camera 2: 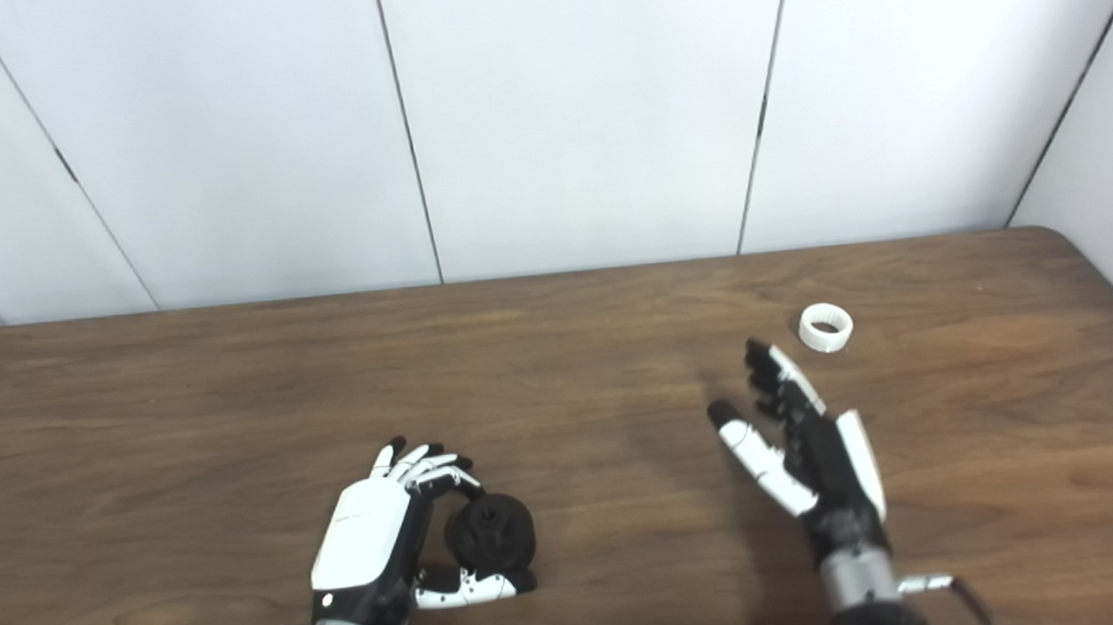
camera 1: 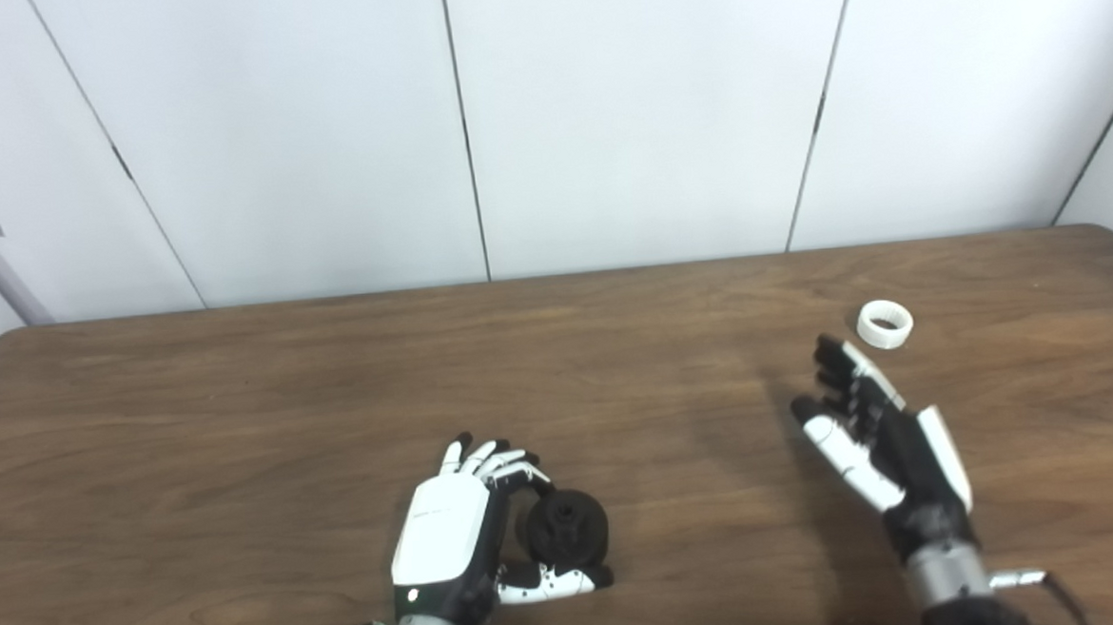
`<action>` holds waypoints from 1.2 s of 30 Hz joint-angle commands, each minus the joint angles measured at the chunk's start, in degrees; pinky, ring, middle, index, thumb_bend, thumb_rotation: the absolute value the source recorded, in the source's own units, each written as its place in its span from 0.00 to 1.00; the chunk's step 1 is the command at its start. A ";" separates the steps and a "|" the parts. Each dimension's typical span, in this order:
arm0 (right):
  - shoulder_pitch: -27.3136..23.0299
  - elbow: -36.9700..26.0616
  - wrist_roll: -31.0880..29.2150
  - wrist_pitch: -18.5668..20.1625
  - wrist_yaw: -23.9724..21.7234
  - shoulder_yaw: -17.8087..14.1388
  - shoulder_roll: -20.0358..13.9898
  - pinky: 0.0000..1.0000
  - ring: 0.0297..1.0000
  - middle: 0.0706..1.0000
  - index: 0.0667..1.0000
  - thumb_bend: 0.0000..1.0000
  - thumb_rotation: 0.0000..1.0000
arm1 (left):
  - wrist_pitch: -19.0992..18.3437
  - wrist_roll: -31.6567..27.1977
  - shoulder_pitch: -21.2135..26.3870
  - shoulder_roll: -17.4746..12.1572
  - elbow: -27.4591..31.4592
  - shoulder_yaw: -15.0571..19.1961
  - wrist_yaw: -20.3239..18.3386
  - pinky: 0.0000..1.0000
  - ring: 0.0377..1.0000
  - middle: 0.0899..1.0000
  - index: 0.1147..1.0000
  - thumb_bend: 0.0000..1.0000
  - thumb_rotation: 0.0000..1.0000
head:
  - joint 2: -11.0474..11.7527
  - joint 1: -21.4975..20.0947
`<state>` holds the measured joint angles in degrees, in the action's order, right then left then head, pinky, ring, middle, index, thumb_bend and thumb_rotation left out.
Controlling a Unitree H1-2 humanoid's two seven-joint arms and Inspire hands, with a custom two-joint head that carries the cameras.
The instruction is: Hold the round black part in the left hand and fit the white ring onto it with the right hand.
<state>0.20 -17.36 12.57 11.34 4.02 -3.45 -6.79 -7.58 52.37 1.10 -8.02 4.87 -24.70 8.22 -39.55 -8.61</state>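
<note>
two hands work over a brown wooden bench [camera 1: 238, 415], with white wall panels [camera 1: 641, 108] behind it.

starting at the left, the left hand [camera 1: 449, 532] lies low near the front edge of the bench, its white back turned up. its fingers [camera 1: 498, 463] curl over toward three o'clock, and the thumb [camera 1: 552, 582] reaches along underneath. between them sits the round black part [camera 1: 568, 529], just at three o'clock of the palm. the curled fingertips touch its upper rim at about eleven o'clock and the thumb lies against its lower edge at six o'clock, so the fingers are closed around the part in a loose cradle. the part seems to rest on the bench, though contact underneath cannot be made out. a hole or hub shows in its face.

further right, well apart from the black part, the right hand [camera 1: 872, 434] is held edge-on, palm facing left, fingers [camera 1: 840, 364] spread and pointing to about eleven o'clock, the thumb [camera 1: 834, 436] apart from them. it holds nothing.

rightmost, the white ring [camera 1: 885, 324] lies flat on the bench, hole upward, near the right fingertips at about one o'clock of them. a narrow strip of bare wood shows between ring and fingertips; they do not touch.
</note>
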 commanded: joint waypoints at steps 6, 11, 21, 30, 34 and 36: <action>-7.68 1.25 4.61 3.09 -1.79 -2.20 -9.24 0.92 0.92 0.91 0.84 0.75 0.49 | 0.89 0.48 0.02 -1.44 -1.35 0.65 -0.99 1.00 0.88 0.76 0.42 0.52 0.05 | -0.26 -2.73; -11.45 3.74 10.70 6.30 -2.70 -0.78 -14.58 0.93 0.92 0.90 0.82 0.79 0.45 | 1.65 0.32 0.04 -1.83 -1.50 1.29 -1.04 1.00 0.88 0.76 0.42 0.52 0.05 | -0.44 -3.96; -19.86 11.71 19.01 9.50 -3.67 2.26 -19.53 0.96 0.97 0.92 0.77 0.84 0.36 | 3.43 -1.50 0.05 -3.60 -0.98 2.89 -2.32 1.00 0.88 0.76 0.42 0.52 0.05 | -0.30 -10.43; -25.68 20.94 20.10 10.82 -5.27 4.75 -21.40 1.00 1.00 0.95 0.77 0.84 0.34 | 4.19 -3.14 0.60 -4.31 -1.24 4.73 -4.13 1.00 0.88 0.76 0.42 0.52 0.05 | -0.16 -14.47; -27.62 24.59 20.90 11.77 -6.18 5.97 -22.56 0.99 1.00 0.96 0.77 0.84 0.34 | 4.26 -2.45 0.55 -4.41 -1.16 4.74 -4.23 1.00 0.88 0.76 0.42 0.52 0.05 | -0.07 -14.99; -28.35 26.12 20.93 12.09 -6.41 6.34 -22.93 0.99 1.00 0.96 0.76 0.85 0.34 | 4.62 -2.35 0.51 -4.50 -1.25 4.73 -3.92 1.00 0.87 0.76 0.42 0.52 0.05 | 0.02 -15.08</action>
<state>-25.15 9.77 32.43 23.48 -2.75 3.11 -27.66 -2.32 49.04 1.40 -11.13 4.45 -20.36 5.12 -39.46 -23.64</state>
